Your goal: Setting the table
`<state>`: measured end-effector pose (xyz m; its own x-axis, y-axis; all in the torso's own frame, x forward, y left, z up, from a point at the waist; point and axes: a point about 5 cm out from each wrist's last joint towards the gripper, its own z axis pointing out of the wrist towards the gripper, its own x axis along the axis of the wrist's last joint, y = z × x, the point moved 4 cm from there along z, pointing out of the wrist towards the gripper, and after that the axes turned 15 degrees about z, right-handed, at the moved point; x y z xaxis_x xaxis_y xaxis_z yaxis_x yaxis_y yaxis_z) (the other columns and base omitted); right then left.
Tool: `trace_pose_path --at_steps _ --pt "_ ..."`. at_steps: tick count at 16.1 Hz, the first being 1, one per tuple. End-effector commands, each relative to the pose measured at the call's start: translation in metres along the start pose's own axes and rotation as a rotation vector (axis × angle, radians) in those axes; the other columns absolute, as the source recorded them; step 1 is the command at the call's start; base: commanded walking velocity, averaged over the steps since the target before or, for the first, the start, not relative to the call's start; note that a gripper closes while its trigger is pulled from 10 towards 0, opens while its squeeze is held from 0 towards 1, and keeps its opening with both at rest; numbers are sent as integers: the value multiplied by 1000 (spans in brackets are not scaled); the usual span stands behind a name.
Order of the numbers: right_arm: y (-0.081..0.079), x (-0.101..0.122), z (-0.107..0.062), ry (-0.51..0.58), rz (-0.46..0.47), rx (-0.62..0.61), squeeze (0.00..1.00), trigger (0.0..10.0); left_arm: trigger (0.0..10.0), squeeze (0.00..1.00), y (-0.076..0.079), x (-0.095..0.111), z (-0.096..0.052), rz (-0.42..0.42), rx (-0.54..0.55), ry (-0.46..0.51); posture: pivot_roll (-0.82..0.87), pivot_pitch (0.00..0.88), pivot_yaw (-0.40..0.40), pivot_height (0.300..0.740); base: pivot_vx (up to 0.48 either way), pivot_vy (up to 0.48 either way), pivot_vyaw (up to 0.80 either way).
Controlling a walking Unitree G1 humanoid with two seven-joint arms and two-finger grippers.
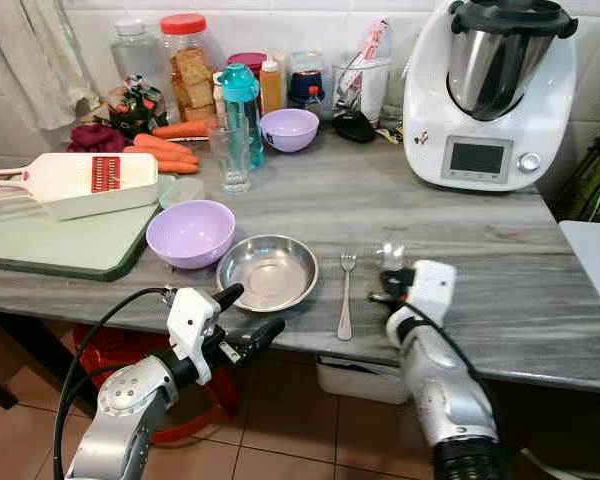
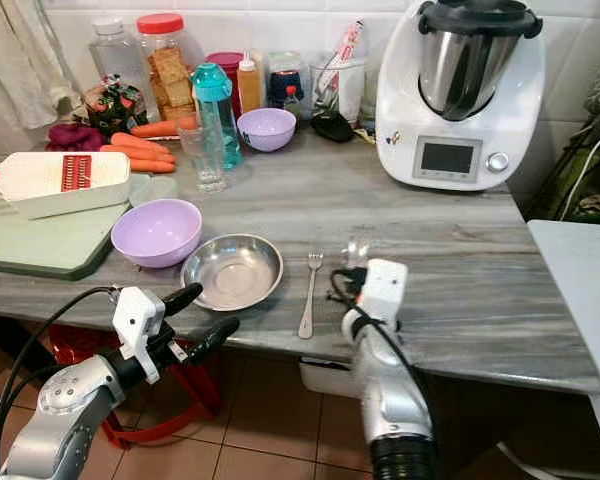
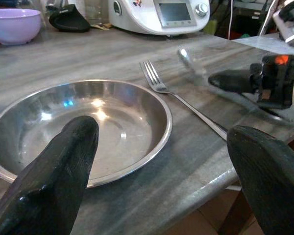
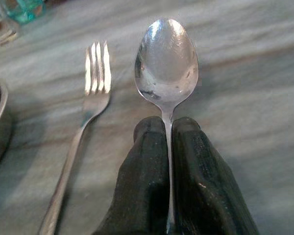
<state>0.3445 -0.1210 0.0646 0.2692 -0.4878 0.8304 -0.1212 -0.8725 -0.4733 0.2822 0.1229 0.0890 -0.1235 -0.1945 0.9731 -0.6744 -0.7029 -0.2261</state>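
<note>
Right hand (image 4: 167, 161) pinches spoon (image 4: 166, 61); handle hidden.

Even, bright room light; soft shadows. Glare spots inside steel plate (image 3: 83, 132) and on spoon (image 4: 166, 61) bowl. Head views sharp except the blurred, moving right gripper and spoon. Wrist views: near fingers (image 3: 54, 186) blurred, edges soft.

No legible text anywhere. White kitchen machine (image 1: 488, 95): grey display panel (image 1: 477, 158) blank, no digits; small dark mark on its front left, possibly a logo, too small to read. Jars and bottles (image 1: 188, 70) along the wall: labels blurred, no words made out.
</note>
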Motion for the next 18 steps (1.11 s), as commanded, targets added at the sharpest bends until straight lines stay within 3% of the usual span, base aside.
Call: trace_pose_path --at_steps 1,10,12,13,14,18 --pt "-9 -1 3 -17 5 25 0 10000 10000 0 0 5 0 10 -9 9 -16 0 20 740 0 0 0" --pt "-3 -5 8 -48 -34 -1 0 10000 10000 0 7 5 3 3 -44 11 -22 0 21 740 0 0 0" --pt "-4 -3 9 -41 -42 2 55 10000 10000 0 8 5 3 0 -55 11 -20 0 21 740 0 0 0" --pt "-4 -3 11 -38 -44 2 867 10000 10000 0 10 5 3 -1 -66 10 -17 0 20 740 0 0 0" --pt "-4 -2 12 -37 -44 2 1000 10000 10000 0 10 5 3 0 -68 9 -15 0 20 740 0 0 0" --pt "-6 -1 15 -31 -48 10 1000 10000 10000 0 12 2 3 4 -76 3 -15 0 20 740 0 0 0"
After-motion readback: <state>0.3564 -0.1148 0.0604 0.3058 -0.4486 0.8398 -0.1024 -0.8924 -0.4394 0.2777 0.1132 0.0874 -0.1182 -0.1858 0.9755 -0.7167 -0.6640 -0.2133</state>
